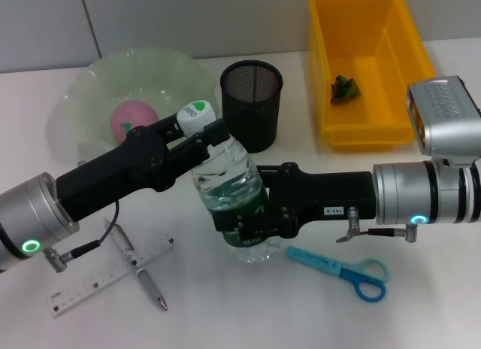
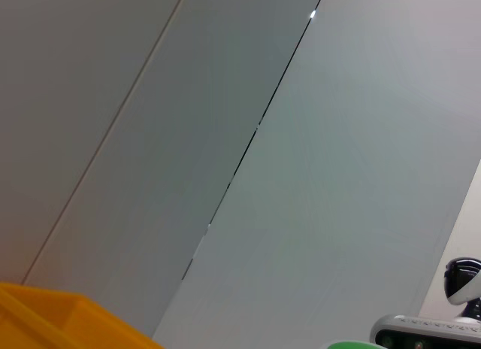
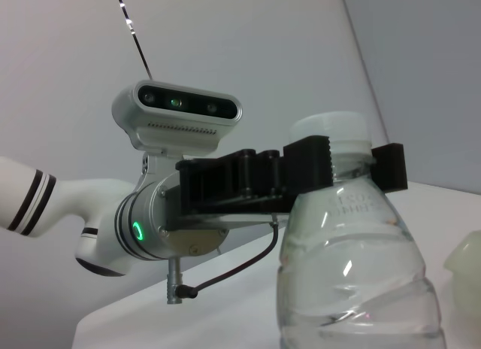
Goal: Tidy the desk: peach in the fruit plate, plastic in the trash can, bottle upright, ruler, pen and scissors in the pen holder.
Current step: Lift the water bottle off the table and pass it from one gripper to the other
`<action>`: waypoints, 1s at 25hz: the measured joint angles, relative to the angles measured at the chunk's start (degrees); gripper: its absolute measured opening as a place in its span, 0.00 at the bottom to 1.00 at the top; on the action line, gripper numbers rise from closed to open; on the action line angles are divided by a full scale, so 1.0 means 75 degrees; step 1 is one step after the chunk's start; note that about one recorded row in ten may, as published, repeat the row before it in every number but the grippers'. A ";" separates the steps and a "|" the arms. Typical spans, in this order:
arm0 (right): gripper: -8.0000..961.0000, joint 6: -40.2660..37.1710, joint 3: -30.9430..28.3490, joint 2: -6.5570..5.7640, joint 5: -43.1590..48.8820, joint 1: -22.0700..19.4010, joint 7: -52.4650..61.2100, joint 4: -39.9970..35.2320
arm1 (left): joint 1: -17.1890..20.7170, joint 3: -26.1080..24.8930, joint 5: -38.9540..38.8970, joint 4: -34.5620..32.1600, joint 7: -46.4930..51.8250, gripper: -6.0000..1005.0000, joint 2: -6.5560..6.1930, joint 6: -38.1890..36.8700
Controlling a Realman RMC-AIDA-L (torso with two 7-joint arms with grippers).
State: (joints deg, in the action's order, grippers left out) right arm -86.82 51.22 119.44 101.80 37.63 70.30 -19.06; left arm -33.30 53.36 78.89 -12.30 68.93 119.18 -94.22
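Bottle [image 1: 229, 195] is held tilted above the bench [image 1: 248, 319], neck clamped by the left gripper [image 1: 214, 135], body apparently gripped by right gripper [image 1: 240, 221] fingers.

Bottle [image 1: 229, 185]: clear plastic, white cap, green label, tilted, held above the bench.
Peach [image 1: 132, 117]: pink, in the pale green fruit plate [image 1: 83, 89].
Plastic [image 1: 344, 88]: green scrap in the yellow trash can [image 1: 406, 33].
Pen holder [image 1: 251, 104]: black mesh, upright.
Ruler [image 1: 109, 276], pen [image 1: 150, 285], blue scissors [image 1: 342, 271]: flat on the bench; pen lies across the ruler.
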 joint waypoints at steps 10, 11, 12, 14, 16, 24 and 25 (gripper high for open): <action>0.79 -0.0014 0.0013 -0.0015 0.0008 -0.0006 -0.0038 -0.0013 | -0.0008 -0.0019 0.0013 0.0012 0.0010 0.43 0.0001 -0.0001; 0.79 -0.0015 0.0013 -0.0017 0.0017 -0.0001 -0.0038 -0.0013 | -0.0015 -0.0022 0.0011 0.0024 0.0019 0.43 0.0001 -0.0001; 0.79 -0.0016 0.0014 -0.0019 0.0021 0.0004 -0.0037 -0.0015 | -0.0017 -0.0022 0.0010 0.0024 0.0020 0.43 0.0000 0.0000; 0.79 -0.0016 0.0014 -0.0020 0.0020 0.0003 -0.0037 -0.0023 | -0.0023 -0.0024 0.0008 0.0024 0.0020 0.43 0.0000 0.0000; 0.79 -0.0017 0.0015 -0.0017 0.0011 -0.0018 -0.0039 -0.0090 | -0.0024 -0.0029 0.0001 0.0024 0.0021 0.43 0.0000 0.0001; 0.80 -0.0020 0.0016 -0.0008 0.0015 -0.0055 -0.0026 -0.0237 | -0.0006 -0.0038 -0.0021 0.0031 0.0032 0.43 -0.0001 -0.0001; 0.80 -0.0020 0.0016 -0.0008 0.0015 -0.0055 -0.0026 -0.0237 | -0.0005 -0.0038 -0.0026 0.0032 0.0032 0.43 -0.0001 -0.0003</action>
State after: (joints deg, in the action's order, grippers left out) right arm -86.97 51.34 119.38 101.91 37.22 70.10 -20.83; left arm -33.34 53.07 78.70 -12.06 69.17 119.18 -94.24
